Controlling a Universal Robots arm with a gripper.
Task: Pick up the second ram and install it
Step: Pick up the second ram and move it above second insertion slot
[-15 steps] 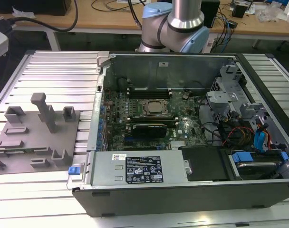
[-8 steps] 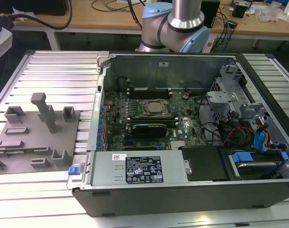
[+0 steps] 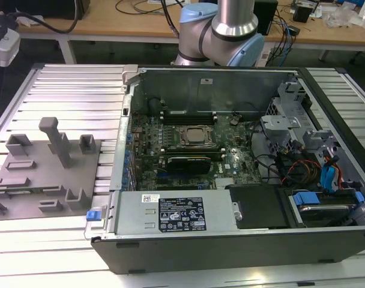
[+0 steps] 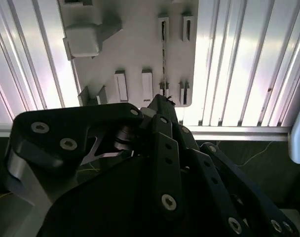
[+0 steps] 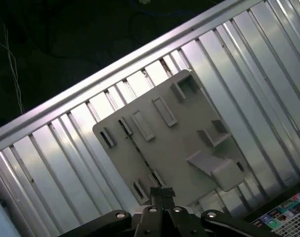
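Hand: the hand (image 4: 162, 101) hangs over the plate with its fingertips (image 5: 158, 191) pressed together, clenched on nothing.
Ram: the ram (image 4: 164, 59) stands on edge in a pair of slots on the plate. In both wrist views it shows as a thin dark line, apart from the hand.
Plate: the grey plate (image 3: 47, 180) lies flat on the counter (image 3: 68, 90), on the exterior view's left, just beside the case.
On the plate: a tall post (image 3: 56, 141) rises near the middle. Low slotted blocks (image 3: 19, 146) stand around it, some of them right beside the ram's slots.
Case: the open case (image 3: 230, 243) lies on its side at the middle and the exterior view's right, with the motherboard (image 3: 146, 138) facing up.
Inside: the CPU socket (image 3: 191, 135) sits mid-board, with long black sockets (image 3: 188, 115) along its far side and more along its near side.
Crowding: the power supply (image 3: 176, 213) runs along the near wall. A drive cage (image 3: 284, 129) and loose cables (image 3: 302, 168) fill the exterior view's right end.
Latch: a blue latch (image 3: 95, 214) sticks out at the case's near corner, beside the plate.
Arm: the arm (image 3: 221, 30) rises at the far side, behind the case.
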